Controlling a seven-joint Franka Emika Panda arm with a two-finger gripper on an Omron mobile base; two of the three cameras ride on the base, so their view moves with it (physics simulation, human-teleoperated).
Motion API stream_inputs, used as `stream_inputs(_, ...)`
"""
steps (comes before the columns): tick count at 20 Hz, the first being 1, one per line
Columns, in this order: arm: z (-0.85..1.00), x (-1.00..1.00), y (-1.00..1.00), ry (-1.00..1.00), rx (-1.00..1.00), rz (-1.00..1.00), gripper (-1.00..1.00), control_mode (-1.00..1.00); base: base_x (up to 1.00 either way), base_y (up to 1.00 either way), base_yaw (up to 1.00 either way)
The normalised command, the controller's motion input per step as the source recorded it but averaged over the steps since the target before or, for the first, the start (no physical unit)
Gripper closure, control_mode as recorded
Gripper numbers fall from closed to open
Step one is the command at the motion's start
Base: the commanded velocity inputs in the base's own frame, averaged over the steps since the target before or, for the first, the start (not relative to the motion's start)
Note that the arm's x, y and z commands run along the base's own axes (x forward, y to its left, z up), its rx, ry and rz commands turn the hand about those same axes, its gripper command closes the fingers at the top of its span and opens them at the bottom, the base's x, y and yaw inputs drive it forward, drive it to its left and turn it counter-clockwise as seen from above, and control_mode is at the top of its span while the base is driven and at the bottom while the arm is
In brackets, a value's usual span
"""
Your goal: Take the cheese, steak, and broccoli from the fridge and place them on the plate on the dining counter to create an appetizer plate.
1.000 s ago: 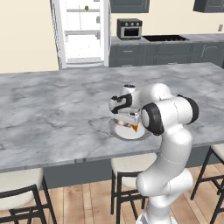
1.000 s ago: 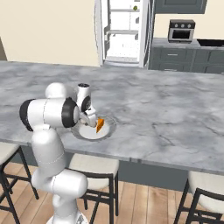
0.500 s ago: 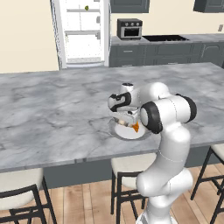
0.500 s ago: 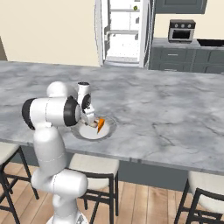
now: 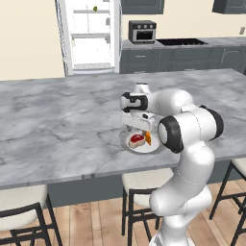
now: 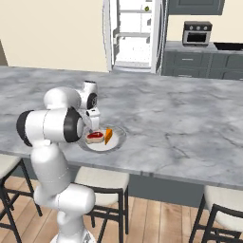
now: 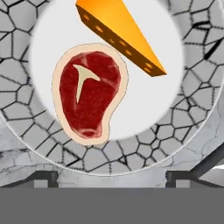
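The steak (image 7: 89, 94) lies flat on the white centre of the plate (image 7: 183, 118), with the orange cheese (image 7: 118, 33) wedge beside it. My gripper (image 7: 111, 177) hangs just above them, open, its fingertips (image 7: 46, 177) wide apart and touching nothing. From the base, the gripper (image 5: 139, 126) points down over the plate (image 5: 139, 149) on the dining counter (image 5: 57, 120), steak (image 5: 136, 140) left of the cheese (image 5: 148, 139). The same steak (image 6: 94, 137), cheese (image 6: 108, 136) and plate (image 6: 118, 137) sit under the gripper (image 6: 92, 126). The broccoli (image 5: 95, 8) rests on a top shelf of the open fridge (image 5: 91, 36).
A small dark oven (image 5: 142, 31) stands on the wall counter right of the fridge. Stools (image 5: 144, 180) line the near side of the dining counter, one more at the left (image 5: 19, 202). Wide bare marble (image 6: 180, 118) surrounds the plate.
The jaws have spread wide and let go of the steak, which now lies free on the plate. The hand has stayed over the plate, a touch higher.
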Motion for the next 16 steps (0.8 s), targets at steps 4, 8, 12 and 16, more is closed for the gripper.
stream_inputs(4,0.42,-0.98,-0.01,0.01,0.00,0.00,-1.00,-1.00,0.00,0.00,0.00)
stream_inputs(8,0.47,-1.00,0.00,-0.18,0.00,0.25,-1.00,-1.00,0.00,0.00,0.00)
stream_inputs(12,0.87,-1.00,-0.05,-0.33,-0.03,0.40,-1.00,-1.00,0.00,0.00,0.00)
stream_inputs(16,0.98,-1.00,-0.20,-0.28,0.00,0.37,-1.00,-1.00,0.00,0.00,0.00)
